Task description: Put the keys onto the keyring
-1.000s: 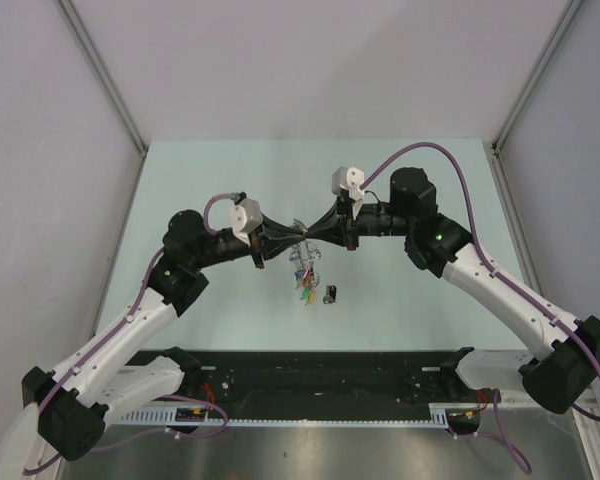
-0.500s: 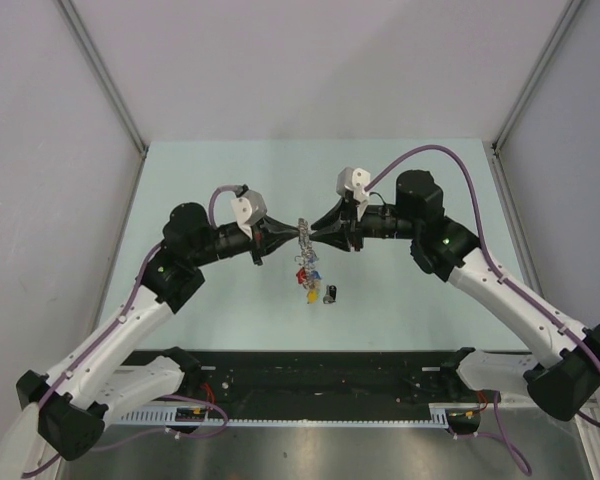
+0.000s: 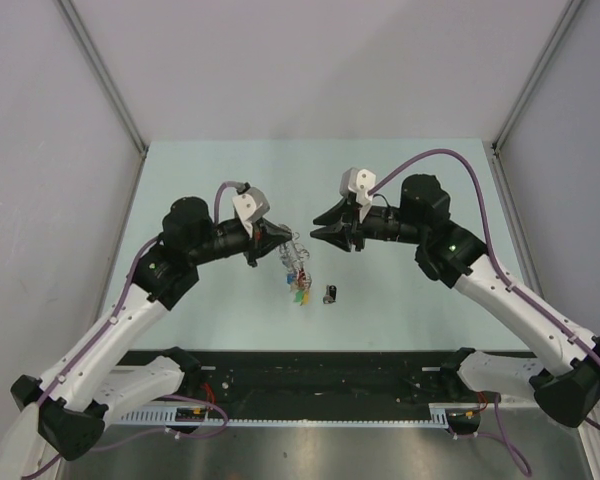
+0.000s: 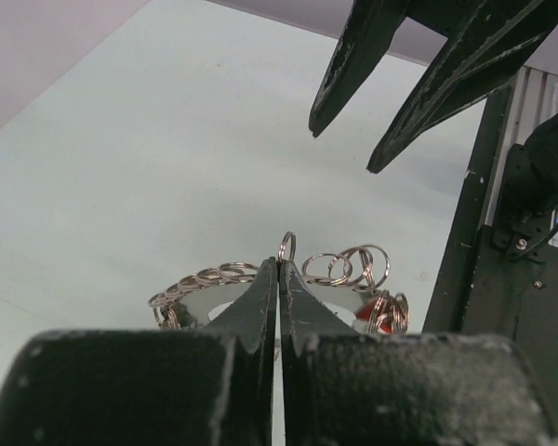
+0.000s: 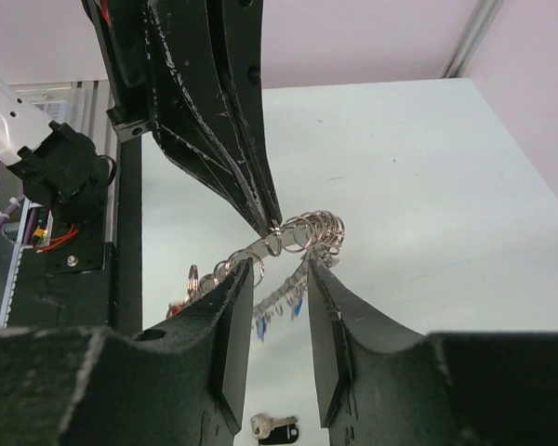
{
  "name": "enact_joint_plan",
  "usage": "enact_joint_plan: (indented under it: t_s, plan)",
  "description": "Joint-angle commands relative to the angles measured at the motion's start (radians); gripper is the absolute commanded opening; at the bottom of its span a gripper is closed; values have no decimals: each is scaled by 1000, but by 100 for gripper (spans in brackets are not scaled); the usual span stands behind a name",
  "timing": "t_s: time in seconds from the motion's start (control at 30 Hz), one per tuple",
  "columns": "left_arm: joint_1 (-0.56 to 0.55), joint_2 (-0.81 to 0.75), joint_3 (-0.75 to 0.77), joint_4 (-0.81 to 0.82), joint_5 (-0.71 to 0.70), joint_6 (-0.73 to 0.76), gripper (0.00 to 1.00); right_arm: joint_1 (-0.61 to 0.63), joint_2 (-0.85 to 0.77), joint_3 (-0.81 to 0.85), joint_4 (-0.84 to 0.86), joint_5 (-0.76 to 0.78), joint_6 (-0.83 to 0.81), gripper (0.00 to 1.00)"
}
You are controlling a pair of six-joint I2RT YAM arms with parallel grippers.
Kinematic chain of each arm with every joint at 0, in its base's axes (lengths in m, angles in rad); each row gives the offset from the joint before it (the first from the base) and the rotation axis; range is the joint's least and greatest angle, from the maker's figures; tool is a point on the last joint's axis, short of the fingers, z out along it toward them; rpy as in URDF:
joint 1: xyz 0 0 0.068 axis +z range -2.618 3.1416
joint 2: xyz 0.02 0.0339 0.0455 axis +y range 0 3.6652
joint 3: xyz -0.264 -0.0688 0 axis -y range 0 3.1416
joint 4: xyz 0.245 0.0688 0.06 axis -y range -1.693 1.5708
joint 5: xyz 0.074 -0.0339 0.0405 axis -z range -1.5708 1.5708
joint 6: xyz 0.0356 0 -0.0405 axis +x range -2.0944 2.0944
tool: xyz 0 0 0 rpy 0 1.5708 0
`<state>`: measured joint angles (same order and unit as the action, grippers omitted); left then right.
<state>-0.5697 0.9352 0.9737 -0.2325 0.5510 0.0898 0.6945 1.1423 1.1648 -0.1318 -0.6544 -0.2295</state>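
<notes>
My left gripper (image 3: 283,243) is shut on the keyring (image 3: 296,262), a thin silver ring held in the air over the table's middle. Small split rings fan out on both sides of the shut fingertips (image 4: 270,279) along the keyring (image 4: 214,277). Keys (image 3: 300,290) with coloured heads hang below it. My right gripper (image 3: 316,228) stands open just right of the ring, apart from it. In the right wrist view the keyring (image 5: 307,228) hangs beyond the open right gripper (image 5: 279,269). One key with a black head (image 3: 330,293) lies flat on the table, where the same black-headed key (image 5: 279,430) shows.
The pale green table (image 3: 220,180) is bounded by grey walls on three sides. A black rail (image 3: 310,375) with cables runs along the near edge by the arm bases. The right gripper's fingers (image 4: 349,70) show at the top of the left wrist view.
The right gripper has opened and drawn back to the right, off the ring. The left gripper has shut on the keyring and now holds it alone, shifted slightly left.
</notes>
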Motion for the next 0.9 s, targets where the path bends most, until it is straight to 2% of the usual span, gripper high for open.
enact_joint_plan:
  t_s: [0.0,0.23,0.53,0.87]
  plan:
    - [4,-6,92,-28,1,33,0,45,25,22,49,50,-22,33]
    - [4,5,137,-125,-14,48,0,120,69,62,-9,171,-100,31]
    - [4,11,158,-182,-25,45,0,221,91,62,35,350,-154,29]
    - [2,8,168,-200,-29,42,0,264,122,62,43,449,-183,24]
